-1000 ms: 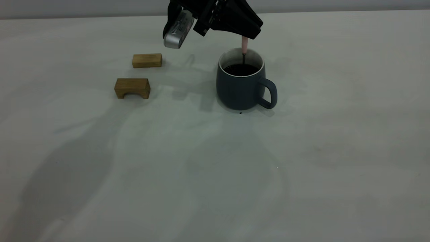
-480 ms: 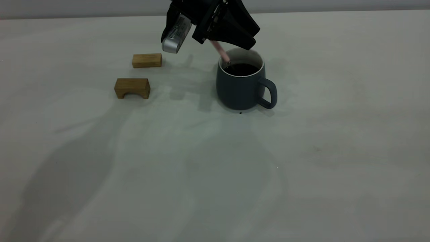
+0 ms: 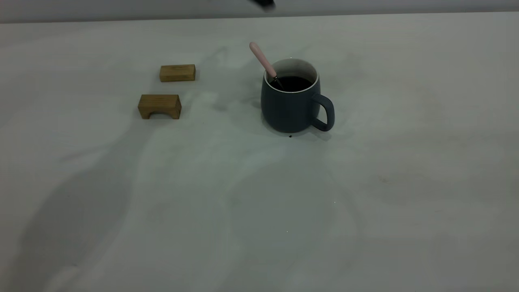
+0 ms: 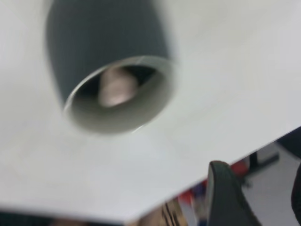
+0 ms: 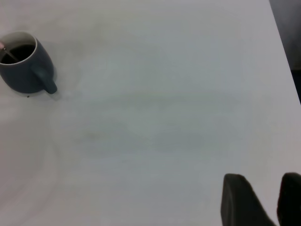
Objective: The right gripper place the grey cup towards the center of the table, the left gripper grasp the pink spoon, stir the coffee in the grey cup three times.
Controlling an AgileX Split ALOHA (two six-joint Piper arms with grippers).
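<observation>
The grey cup (image 3: 290,106) stands on the table (image 3: 259,194) a little behind its middle, handle to the right, with dark coffee (image 3: 295,83) inside. The pink spoon (image 3: 262,60) rests in the cup on its own, leaning on the left rim with its handle pointing up and left. Only a dark bit of my left gripper (image 3: 265,3) shows at the exterior view's top edge. In its wrist view the left gripper (image 4: 261,197) is open and empty, well above the grey cup (image 4: 108,42) and the pink spoon (image 4: 115,87). My right gripper (image 5: 265,197) is partly closed and empty, far from the grey cup (image 5: 26,66).
Two small wooden blocks lie left of the cup: a flat one (image 3: 177,73) farther back and an arch-shaped one (image 3: 159,106) nearer. The table's far edge (image 3: 365,14) runs close behind the cup.
My left gripper let go of the spoon and rose out of the top of the exterior view. The spoon tipped from upright to leaning on the cup's left rim.
</observation>
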